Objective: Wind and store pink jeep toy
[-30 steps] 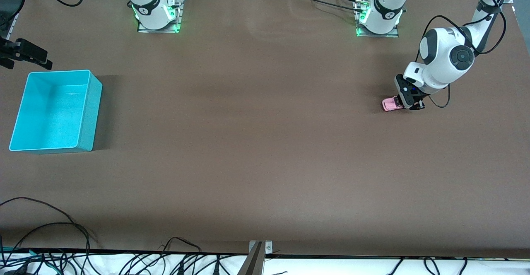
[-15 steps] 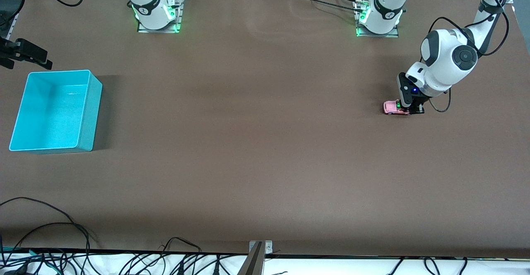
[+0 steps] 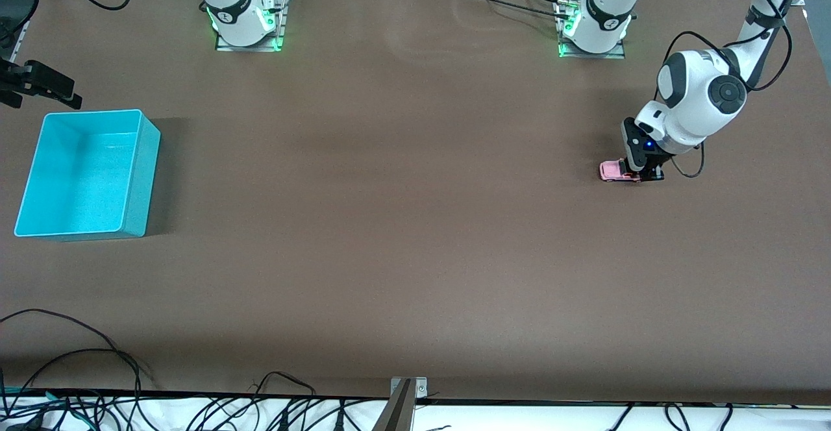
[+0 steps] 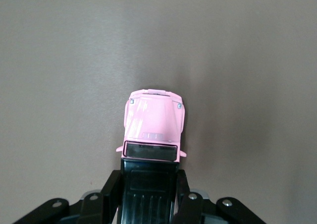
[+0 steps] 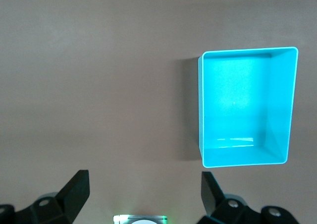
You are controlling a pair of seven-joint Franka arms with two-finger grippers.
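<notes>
Left wrist view: left claw (image 4: 148,184) closed on the black roof of the pink jeep toy (image 4: 153,127), wheels on the bench (image 3: 415,223) at the left arm's end.

Judged light, rigid and smooth-sided, the toy is best held across the roof flanks. No legible writing. Right claw (image 5: 143,196) waits spread wide and empty, above the bench beside the turquoise bin (image 5: 245,107).

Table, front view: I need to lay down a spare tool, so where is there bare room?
Bare table spans between the turquoise bin and the pink jeep toy. Busy only where the left end effector grips the jeep; the right end effector waits above the bin.
</notes>
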